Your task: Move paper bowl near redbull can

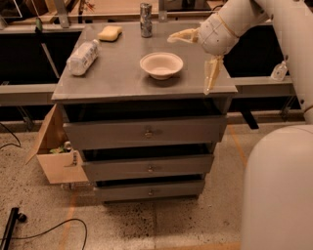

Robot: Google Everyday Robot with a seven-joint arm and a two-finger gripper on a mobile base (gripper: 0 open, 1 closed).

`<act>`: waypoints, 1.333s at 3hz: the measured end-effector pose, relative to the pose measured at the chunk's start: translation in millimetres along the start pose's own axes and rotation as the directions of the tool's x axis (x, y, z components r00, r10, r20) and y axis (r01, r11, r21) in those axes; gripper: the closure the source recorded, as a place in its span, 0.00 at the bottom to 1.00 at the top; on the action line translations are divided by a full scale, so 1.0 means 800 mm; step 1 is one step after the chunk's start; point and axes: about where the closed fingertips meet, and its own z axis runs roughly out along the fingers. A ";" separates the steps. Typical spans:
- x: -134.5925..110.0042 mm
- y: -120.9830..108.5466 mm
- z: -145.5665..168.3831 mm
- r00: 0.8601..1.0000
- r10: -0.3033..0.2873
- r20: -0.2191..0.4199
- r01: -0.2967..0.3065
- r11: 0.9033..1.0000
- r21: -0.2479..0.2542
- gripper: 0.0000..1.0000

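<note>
The paper bowl [161,64] sits upright and empty on the grey cabinet top [117,80], right of centre. The redbull can [145,13] stands upright at the far edge, behind the bowl and a little left of it. My gripper [196,54] hangs on the white arm just right of the bowl, over the cabinet's right side. It is open wide and empty. One tan finger [182,35] points left past the bowl's far right side, the other finger [211,73] points down near the right front corner. Neither touches the bowl.
A clear plastic bottle [83,56] lies at the left of the top. A yellow sponge [109,33] lies at the far left. The cabinet has three drawers below. An open cardboard box [54,154] stands on the floor at the left. Part of my white arm [279,190] fills the lower right.
</note>
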 end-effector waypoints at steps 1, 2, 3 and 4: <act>0.003 -0.008 0.006 1.000 0.002 -0.003 -0.002 1.000 0.020 0.00; 0.012 -0.024 -0.018 0.996 -0.052 -0.069 0.059 0.993 0.106 0.00; 0.016 -0.031 -0.046 0.986 -0.099 -0.132 0.126 0.970 0.208 0.00; 0.021 -0.033 -0.050 0.980 -0.148 -0.135 0.182 0.939 0.291 0.00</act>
